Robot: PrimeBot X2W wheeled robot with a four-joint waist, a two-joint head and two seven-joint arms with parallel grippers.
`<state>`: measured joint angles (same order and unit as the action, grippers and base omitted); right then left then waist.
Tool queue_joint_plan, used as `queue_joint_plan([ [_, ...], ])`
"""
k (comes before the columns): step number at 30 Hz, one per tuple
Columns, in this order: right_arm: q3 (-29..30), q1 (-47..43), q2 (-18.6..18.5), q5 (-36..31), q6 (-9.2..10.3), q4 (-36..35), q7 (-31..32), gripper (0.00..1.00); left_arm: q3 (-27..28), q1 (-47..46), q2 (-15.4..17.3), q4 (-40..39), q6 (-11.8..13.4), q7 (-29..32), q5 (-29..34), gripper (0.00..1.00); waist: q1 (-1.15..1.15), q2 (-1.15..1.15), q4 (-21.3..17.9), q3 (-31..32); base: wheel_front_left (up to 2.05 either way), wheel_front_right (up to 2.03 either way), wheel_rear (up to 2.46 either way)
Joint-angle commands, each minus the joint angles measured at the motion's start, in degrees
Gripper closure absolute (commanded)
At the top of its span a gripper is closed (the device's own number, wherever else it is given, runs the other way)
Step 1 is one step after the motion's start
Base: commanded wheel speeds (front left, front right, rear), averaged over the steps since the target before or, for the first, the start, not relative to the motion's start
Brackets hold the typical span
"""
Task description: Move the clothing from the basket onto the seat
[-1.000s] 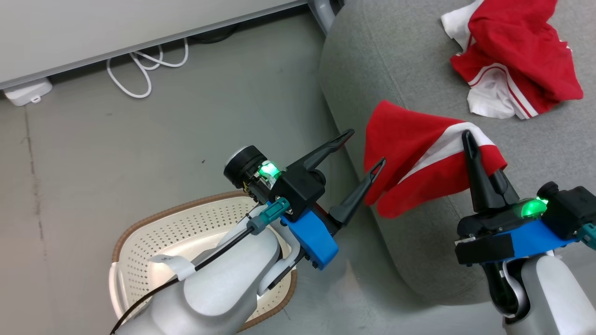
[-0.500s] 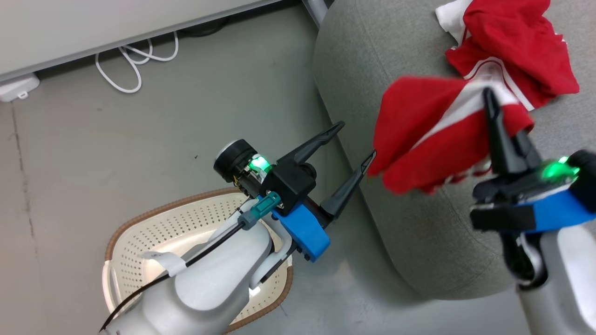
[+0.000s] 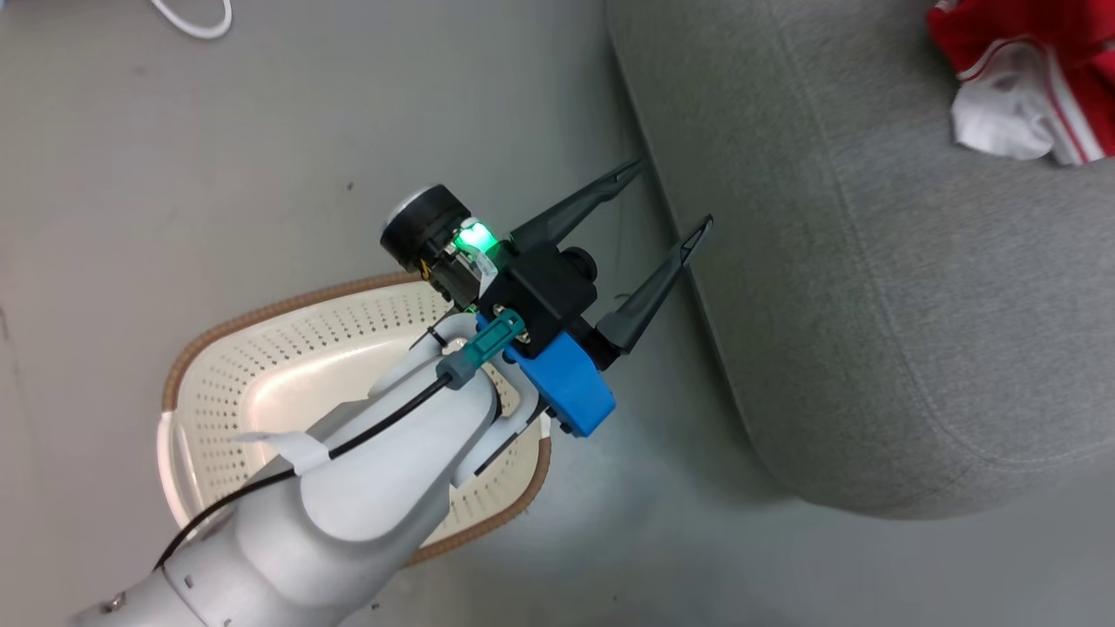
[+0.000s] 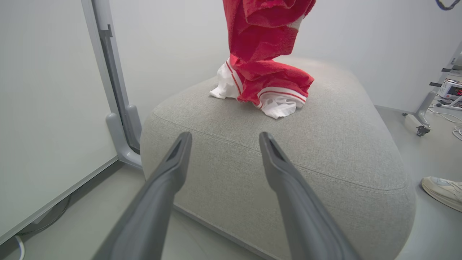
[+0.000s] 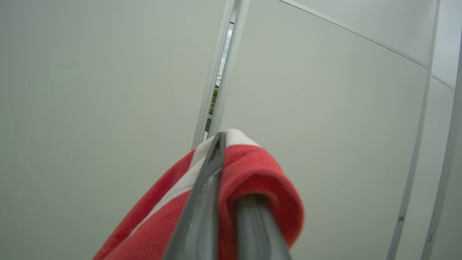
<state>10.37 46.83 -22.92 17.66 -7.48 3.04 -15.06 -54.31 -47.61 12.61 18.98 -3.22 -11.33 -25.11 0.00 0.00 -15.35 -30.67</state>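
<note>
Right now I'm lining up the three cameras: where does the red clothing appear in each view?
Head view: clothing at top right, on the seat.
Left wrist view: top centre, one piece on the seat, another hanging above.
Right wrist view: bottom centre, pinched in the right hand.
Shared landmark: the grey seat, in head and left wrist views.

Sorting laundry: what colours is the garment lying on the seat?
The garment is red with white trim; left wrist view.

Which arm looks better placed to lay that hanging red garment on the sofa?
Right. The right tool is shut on the hanging garment, which dangles above the seat near the other garment. The left tool is open and empty, low beside the seat's edge.
</note>
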Motion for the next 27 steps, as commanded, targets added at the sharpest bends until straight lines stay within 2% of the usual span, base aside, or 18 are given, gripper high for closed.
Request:
queue_joint_plan([
  [1,0.58,1.67,-1.52,0.1,-0.03,0.65,-0.17,1.0,0.12,-1.15,0.6,-0.19,0.15,0.08,0.41,0.0,0.0,0.0,0.91,-3.12,0.0,0.0,0.0],
  [7,4.88,7.71,-11.26,1.41,-0.03,8.39,-0.18,1.0,-0.03,-2.93,1.34,-0.96,0.27,0.45,1.13,0.0,0.0,0.0,1.53,-7.56,0.0,0.0,0.0],
  [12,6.86,8.37,-15.56,2.09,-0.03,15.03,-0.17,1.0,0.09,-3.83,1.6,-1.52,0.59,0.35,1.43,0.0,0.0,0.0,2.32,-10.36,0.0,0.0,0.0],
  [16,6.33,6.95,-16.51,1.03,-0.03,21.41,-0.18,1.0,-0.26,-4.5,1.74,-1.88,0.57,0.42,1.72,0.0,0.0,0.0,3.1,-11.84,0.0,0.0,0.0],
  [27,2.72,5.46,-11.25,0.94,-0.02,35.07,-0.17,1.0,-0.5,-5.63,2.36,-2.32,0.7,0.62,1.79,0.0,0.0,0.0,4.53,-13.9,0.0,0.0,0.0],
])
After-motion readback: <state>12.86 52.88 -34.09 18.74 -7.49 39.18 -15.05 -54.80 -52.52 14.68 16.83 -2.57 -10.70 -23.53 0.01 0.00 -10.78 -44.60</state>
